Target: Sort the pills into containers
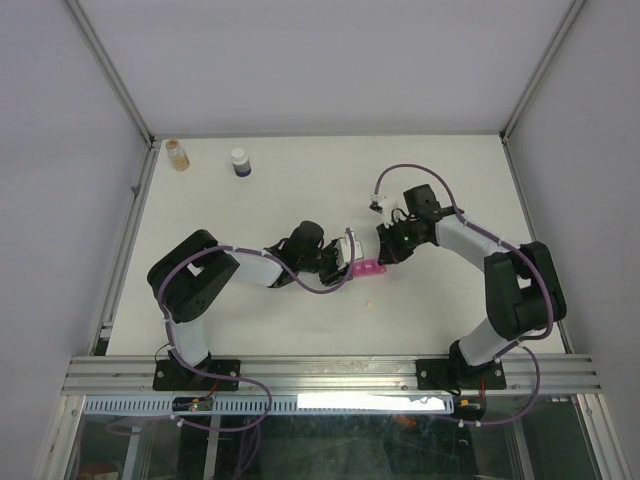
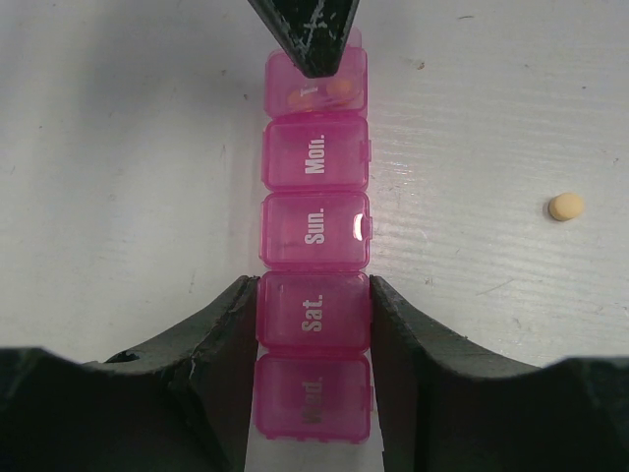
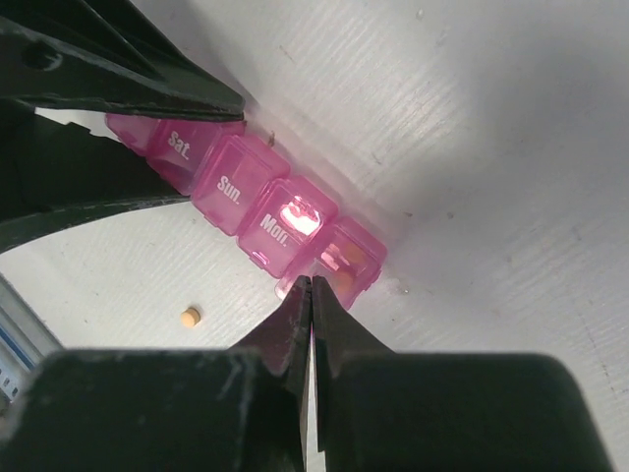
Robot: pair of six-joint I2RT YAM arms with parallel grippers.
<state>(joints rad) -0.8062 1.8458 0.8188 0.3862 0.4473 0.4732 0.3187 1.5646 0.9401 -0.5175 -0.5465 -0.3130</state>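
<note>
Left wrist view shows our left claw (image 2: 313,300) clamping the pink pill box (image 2: 314,231) at its Sat. cell. Our right claw (image 3: 311,287), pinched shut, touches the end cell (image 2: 285,93), which holds pills (image 2: 339,90). One pill (image 2: 566,206) lies loose on the table (image 2: 118,147) near the box. We judge the right claw must next open over it and pick it up.
</note>
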